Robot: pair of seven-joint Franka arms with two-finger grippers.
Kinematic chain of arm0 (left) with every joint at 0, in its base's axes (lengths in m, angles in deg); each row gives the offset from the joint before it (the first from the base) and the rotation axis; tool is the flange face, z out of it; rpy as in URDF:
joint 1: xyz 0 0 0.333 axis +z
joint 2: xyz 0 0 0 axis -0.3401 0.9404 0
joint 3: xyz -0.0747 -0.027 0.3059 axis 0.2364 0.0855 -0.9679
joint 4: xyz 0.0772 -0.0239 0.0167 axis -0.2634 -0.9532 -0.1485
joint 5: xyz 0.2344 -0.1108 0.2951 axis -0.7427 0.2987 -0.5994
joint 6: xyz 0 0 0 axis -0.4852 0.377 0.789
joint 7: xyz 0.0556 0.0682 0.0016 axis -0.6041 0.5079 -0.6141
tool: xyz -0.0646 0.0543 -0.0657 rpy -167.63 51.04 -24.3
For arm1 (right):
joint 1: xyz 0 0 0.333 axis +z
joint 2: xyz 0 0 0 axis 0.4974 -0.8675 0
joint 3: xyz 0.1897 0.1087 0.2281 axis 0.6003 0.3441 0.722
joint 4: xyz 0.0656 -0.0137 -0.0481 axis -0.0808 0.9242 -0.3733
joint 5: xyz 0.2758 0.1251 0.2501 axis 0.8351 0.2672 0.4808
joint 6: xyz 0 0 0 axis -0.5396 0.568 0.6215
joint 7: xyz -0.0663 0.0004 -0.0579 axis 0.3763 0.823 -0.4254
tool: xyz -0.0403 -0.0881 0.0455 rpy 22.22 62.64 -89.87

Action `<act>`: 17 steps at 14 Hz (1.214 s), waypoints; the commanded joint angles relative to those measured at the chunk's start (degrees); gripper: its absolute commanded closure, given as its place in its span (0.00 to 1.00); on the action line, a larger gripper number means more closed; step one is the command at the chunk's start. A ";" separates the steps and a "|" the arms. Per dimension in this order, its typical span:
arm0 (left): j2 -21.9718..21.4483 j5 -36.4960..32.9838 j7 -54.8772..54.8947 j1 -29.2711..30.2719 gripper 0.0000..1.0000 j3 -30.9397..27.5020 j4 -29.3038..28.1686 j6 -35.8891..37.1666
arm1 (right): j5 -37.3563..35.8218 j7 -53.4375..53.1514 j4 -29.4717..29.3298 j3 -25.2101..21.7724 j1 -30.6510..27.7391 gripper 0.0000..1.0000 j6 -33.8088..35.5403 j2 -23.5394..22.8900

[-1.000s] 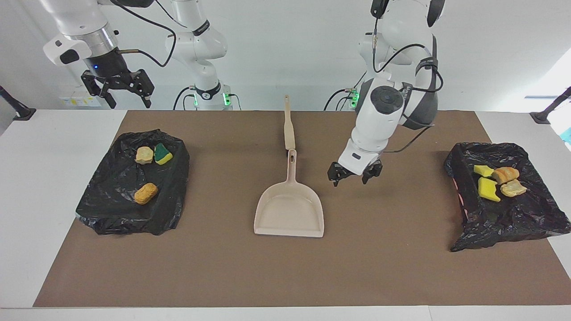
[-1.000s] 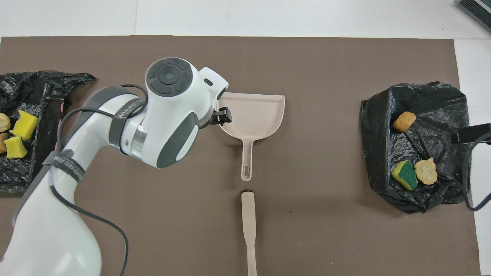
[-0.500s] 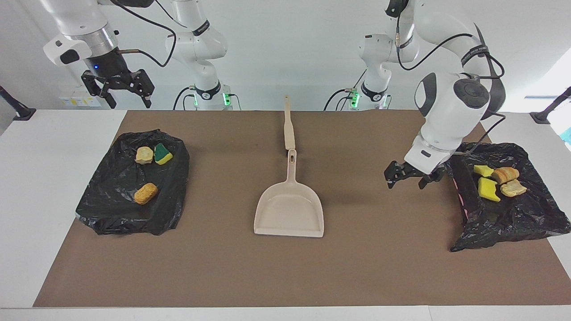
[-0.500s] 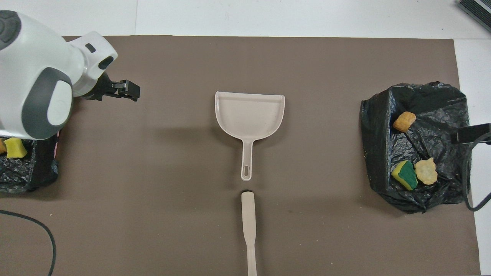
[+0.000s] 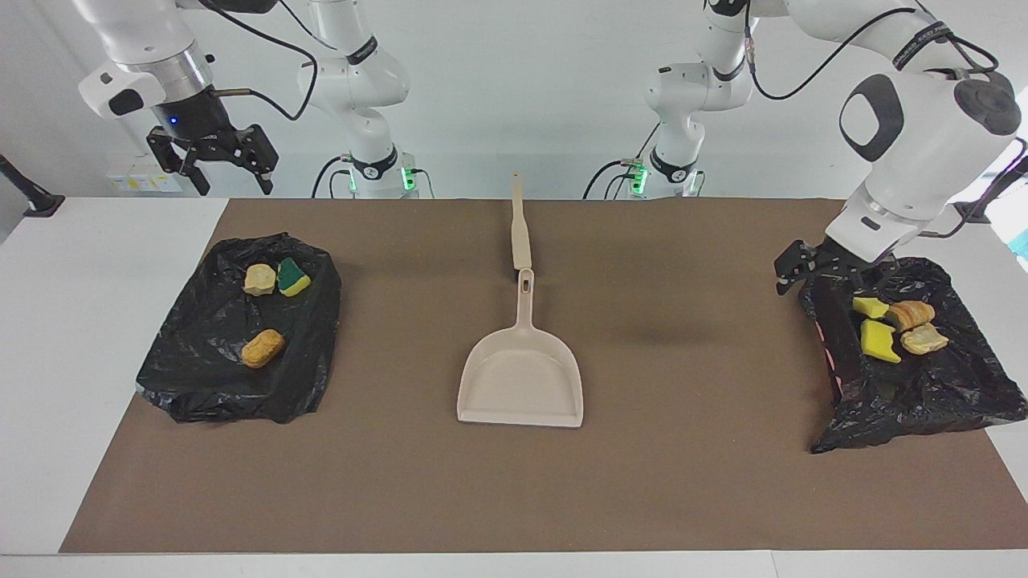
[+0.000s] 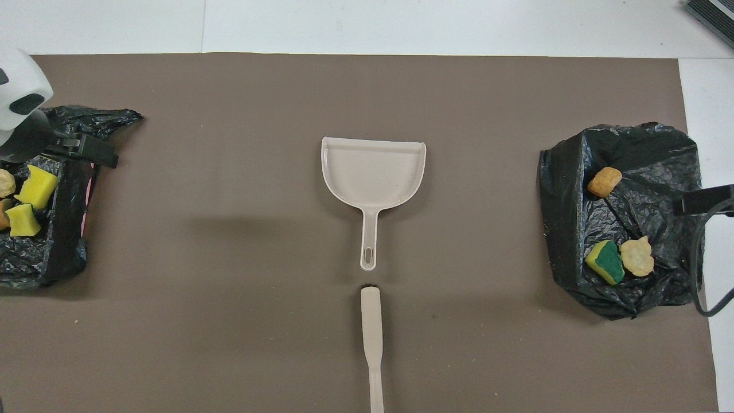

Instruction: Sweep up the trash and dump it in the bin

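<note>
Brown mat (image 5: 642, 482), two black-lined bins (image 5: 209, 377) (image 5: 923, 401) holding trash (image 5: 263, 348), both pincers (image 5: 831, 277) (image 5: 213, 164) spread.

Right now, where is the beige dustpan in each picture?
Facing view: the beige dustpan lies in the middle of the brown mat, its handle pointing up toward the robots.
Overhead view: the same dustpan is in the middle too, its handle pointing down toward the robots.
Shared landmark: the beige stick lies in line with the handle's end, nearer to the robots.
</note>
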 commanded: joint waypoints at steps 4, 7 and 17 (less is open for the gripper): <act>-2.75 0.17 -11.43 -6.26 0.00 1.69 -1.25 2.33 | 0.17 0.45 -0.11 0.63 -0.12 0.00 1.21 0.58; -3.54 -0.88 -9.63 -8.04 0.00 1.52 -0.28 3.81 | 0.17 0.45 -0.11 0.63 -0.12 0.00 1.21 0.58; -9.96 -0.80 -2.75 -5.31 0.00 -2.26 -2.66 8.12 | 0.17 0.45 -0.11 0.63 -0.12 0.00 1.21 0.58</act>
